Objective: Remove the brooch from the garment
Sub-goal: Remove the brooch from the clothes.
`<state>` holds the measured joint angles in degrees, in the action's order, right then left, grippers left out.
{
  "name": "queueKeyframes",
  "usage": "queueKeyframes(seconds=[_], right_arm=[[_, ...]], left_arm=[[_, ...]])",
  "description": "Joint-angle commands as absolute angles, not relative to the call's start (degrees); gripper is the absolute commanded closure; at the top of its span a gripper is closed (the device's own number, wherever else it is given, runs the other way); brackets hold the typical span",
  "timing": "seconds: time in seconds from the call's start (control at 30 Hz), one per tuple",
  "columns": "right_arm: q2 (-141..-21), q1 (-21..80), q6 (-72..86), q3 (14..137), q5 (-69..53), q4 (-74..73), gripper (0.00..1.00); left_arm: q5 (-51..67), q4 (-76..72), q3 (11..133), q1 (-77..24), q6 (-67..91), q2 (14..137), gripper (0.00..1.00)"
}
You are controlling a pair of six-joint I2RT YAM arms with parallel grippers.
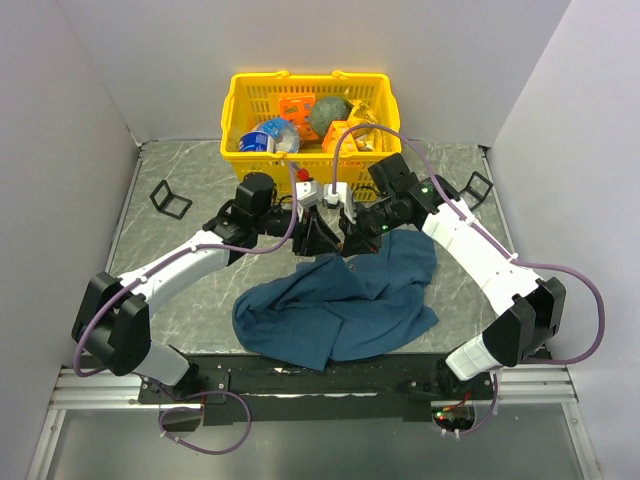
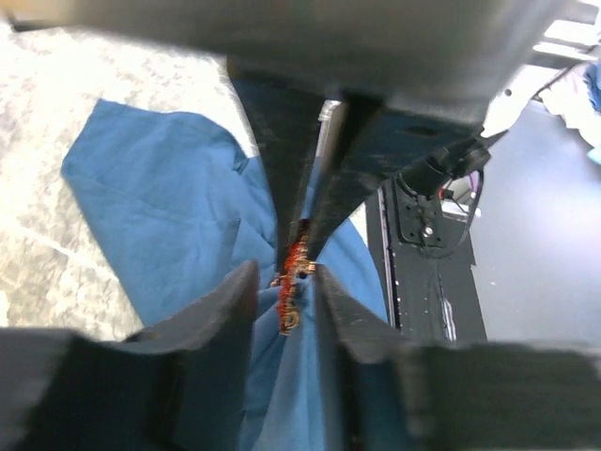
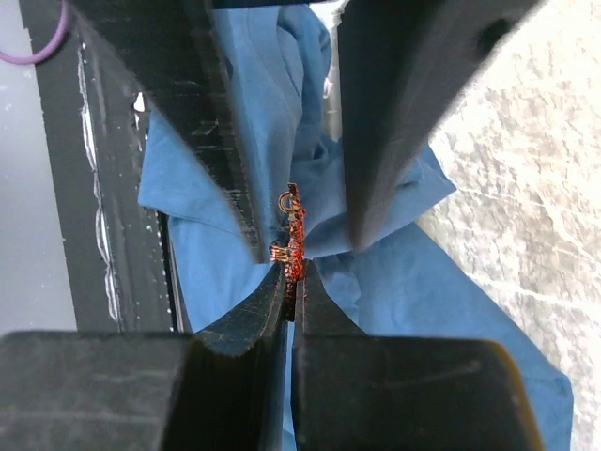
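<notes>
a grey marbled table (image 1: 200, 310) fills the top view. a crumpled blue garment (image 1: 340, 305) lies at lower centre, and a yellow basket (image 1: 245, 105) sits at the upper centre edge. both arms meet at mid-frame, just above the cloth. the left gripper (image 2: 286, 280) stands narrowly parted, its fingers on either side of the brooch. the right gripper (image 3: 292, 282) is pinched tight on the tiny orange-red brooch (image 3: 293, 235), which is held in the air between the left fingers.
</notes>
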<state>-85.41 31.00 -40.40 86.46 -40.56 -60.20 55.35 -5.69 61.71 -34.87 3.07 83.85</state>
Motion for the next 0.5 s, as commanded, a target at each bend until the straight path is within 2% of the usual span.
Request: queueKeyframes(seconds=[0.0, 0.03, 0.1, 0.33, 0.47], right_arm=[[-82.79, 31.47, -41.05, 86.04, -43.33, -59.85, 1.00], [-82.71, 31.38, -41.04, 86.22, -43.07, -59.94, 1.00], [-82.62, 31.20, -41.13, 86.48, -42.80, -59.85, 1.00], [-82.09, 29.53, -42.01, 86.84, -43.33, -60.56, 1.00], [-81.65, 29.18, -42.63, 86.75, -43.94, -61.00, 1.00]], left_arm=[[57.74, -7.74, 62.14, -35.16, 2.99, 82.88, 0.70], [58.18, -7.47, 62.14, -35.16, 2.90, 82.88, 0.73], [58.45, -6.34, 62.23, -35.16, 2.03, 82.71, 0.73], [59.50, -3.43, 62.31, -34.54, -1.32, 81.56, 0.61], [59.59, -4.22, 62.05, -33.49, -0.71, 80.95, 0.60]])
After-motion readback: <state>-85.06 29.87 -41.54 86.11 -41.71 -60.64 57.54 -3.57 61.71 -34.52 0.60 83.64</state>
